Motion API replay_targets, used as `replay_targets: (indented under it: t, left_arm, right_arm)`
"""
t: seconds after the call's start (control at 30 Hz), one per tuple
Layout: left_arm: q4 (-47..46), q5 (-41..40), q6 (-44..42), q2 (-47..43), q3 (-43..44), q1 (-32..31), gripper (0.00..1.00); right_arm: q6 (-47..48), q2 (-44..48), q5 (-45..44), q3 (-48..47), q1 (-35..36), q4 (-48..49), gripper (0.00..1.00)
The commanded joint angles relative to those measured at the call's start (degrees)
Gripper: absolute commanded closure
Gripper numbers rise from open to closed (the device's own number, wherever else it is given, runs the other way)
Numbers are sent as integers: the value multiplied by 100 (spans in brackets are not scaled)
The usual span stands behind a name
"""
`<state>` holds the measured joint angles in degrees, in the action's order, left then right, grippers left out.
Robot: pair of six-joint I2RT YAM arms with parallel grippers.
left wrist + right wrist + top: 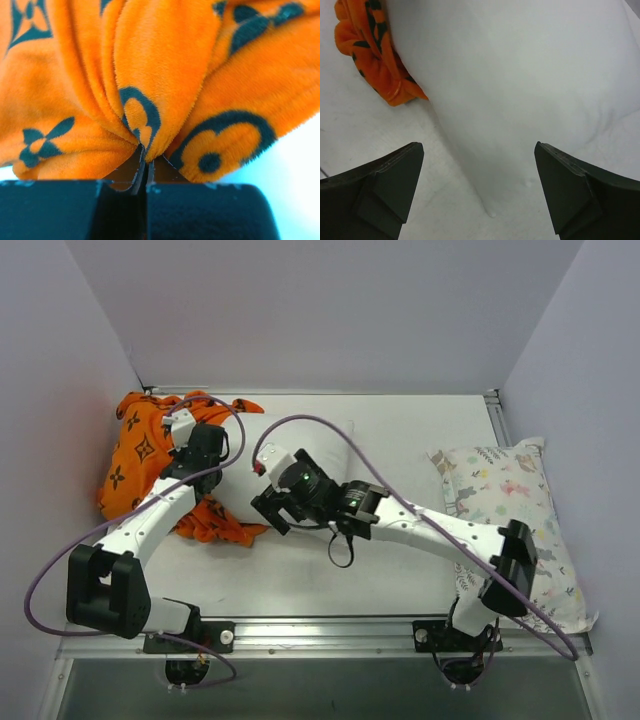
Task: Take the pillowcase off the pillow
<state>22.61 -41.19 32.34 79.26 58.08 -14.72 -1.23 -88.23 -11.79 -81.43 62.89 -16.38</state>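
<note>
While my left fingers [200, 210] pinch the bright orange, black-patterned plush pillowcase [160, 65], bunched at the left end of the plump white pillow [520, 75], my right fingers [570, 190] gape wide over it. Final pull-off, I judge: pin pillow, drag left.

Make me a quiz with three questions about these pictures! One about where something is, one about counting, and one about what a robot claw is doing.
1. Where is the orange pillowcase?
A. Bunched at the far left of the table
B. At the right edge
C. Between the arm bases

2. How many pillows are there?
A. One
B. Two
C. Four

3. How is the right gripper?
A. Shut on fabric
B. Open
C. Out of view

Answers:
1 A: it is heaped at the left, pinched in the left gripper.
2 B: the white pillow and the animal-print pillow.
3 B: its jaws stand wide apart over the white pillow.
</note>
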Motion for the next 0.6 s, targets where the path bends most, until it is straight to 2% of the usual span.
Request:
replay_targets:
  t: [0.0,0.2,0.3,0.37,0.47,0.5,0.57]
  left_arm:
    - [-81,1130,132,1,36,-505,100]
    - [-46,1280,168,107,168,-822,100]
    - [-20,1280,89,107,220,-813,100]
    - [6,1271,-16,107,264,-804,100]
    - [77,1359,-131,72,326,-734,100]
    - [77,1403,-157,54,318,-699,100]
    - [86,1561,-245,54,353,-690,100]
  right_arm:
    - [905,-712,-1208,-163,293,662,0]
    - [1432,-1196,-1536,22,364,1321,0]
    - [1705,-1539,-1931,-22,364,1524,0]
    - [1810,-1881,-2493,-14,329,1664,0]
    - [1864,-2058,-3178,328,206,2462,0]
    - [1933,-2058,-3267,495,145,3021,0]
    - [2030,-2093,-3347,821,100,3464,0]
